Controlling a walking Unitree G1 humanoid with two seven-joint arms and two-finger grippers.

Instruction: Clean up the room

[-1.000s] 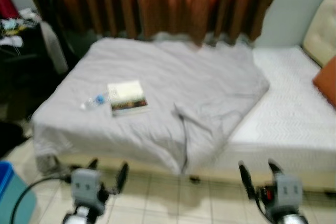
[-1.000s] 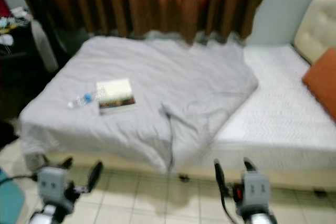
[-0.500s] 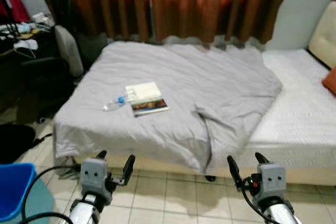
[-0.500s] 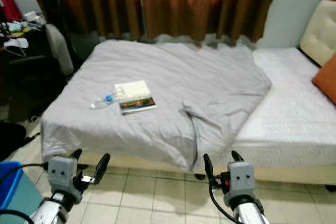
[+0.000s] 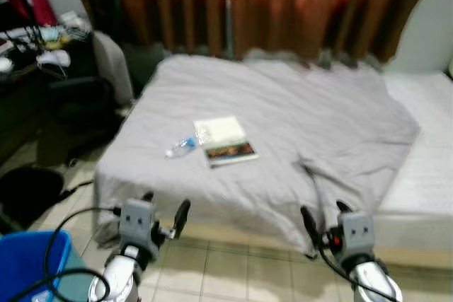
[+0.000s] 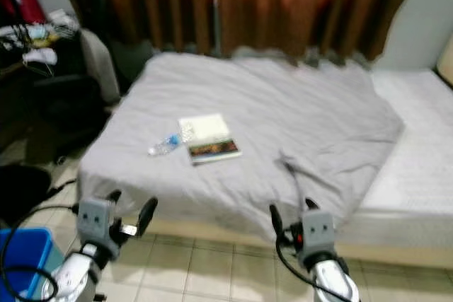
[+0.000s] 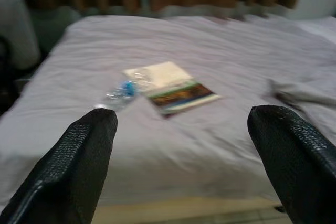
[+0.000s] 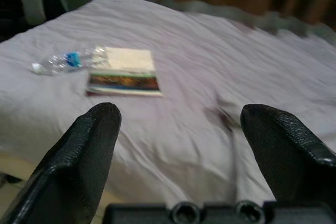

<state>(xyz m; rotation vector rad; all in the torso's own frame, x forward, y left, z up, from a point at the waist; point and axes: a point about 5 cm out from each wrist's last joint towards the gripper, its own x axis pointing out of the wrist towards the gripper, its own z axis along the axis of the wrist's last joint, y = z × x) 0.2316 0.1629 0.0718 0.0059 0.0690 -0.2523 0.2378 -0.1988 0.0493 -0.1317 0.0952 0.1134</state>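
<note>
Lying on bed (image 5: 297, 114), book (image 5: 225, 141) & bottle (image 5: 180, 148) touching, beyond both fingers (image 7: 79, 166)

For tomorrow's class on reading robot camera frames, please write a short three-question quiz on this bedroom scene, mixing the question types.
1. True or false: the plastic bottle stands upright on the bed.
2. What lies beside the bottle? A) book B) pillow C) shoe
3. Fill in: the left gripper and right gripper are both ____, holding nothing.

Key: 1 false, it lies on its side; 2 A; 3 open.
</note>
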